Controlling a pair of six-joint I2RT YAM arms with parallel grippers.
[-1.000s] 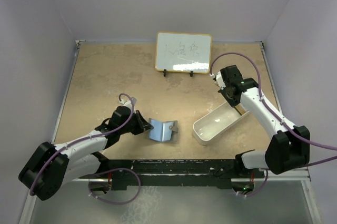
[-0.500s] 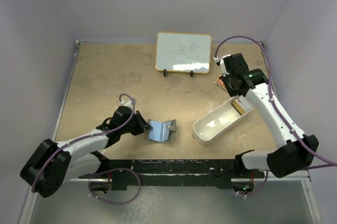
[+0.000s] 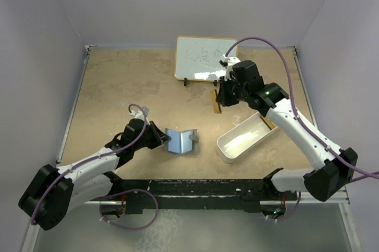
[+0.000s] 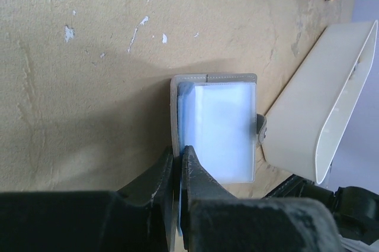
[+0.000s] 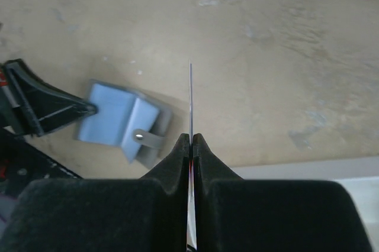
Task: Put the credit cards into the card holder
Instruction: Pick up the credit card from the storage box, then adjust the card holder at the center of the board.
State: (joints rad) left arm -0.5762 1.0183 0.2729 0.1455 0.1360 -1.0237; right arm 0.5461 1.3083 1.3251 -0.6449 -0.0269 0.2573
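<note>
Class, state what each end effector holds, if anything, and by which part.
Left end effector: the open wallet, by one flap's edge. Right end effector: the orange card, by one long edge.

- We log the wallet [image 4: 213,77] as grey.
- The wallet's blue sleeves are pale and plain.
- The gold card [image 3: 216,102] is orange-gold.
- The tray [image 4: 308,122] is white.
- The table [image 3: 130,86] is mottled tan with white flecks.
- The board [image 3: 204,57] is white with a yellow rim.
- We see purple cables [image 3: 278,51].

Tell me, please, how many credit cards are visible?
2. One card lies in the white tray; the orange-gold card is gripped by the right hand. Others could hide inside the holder.
</note>
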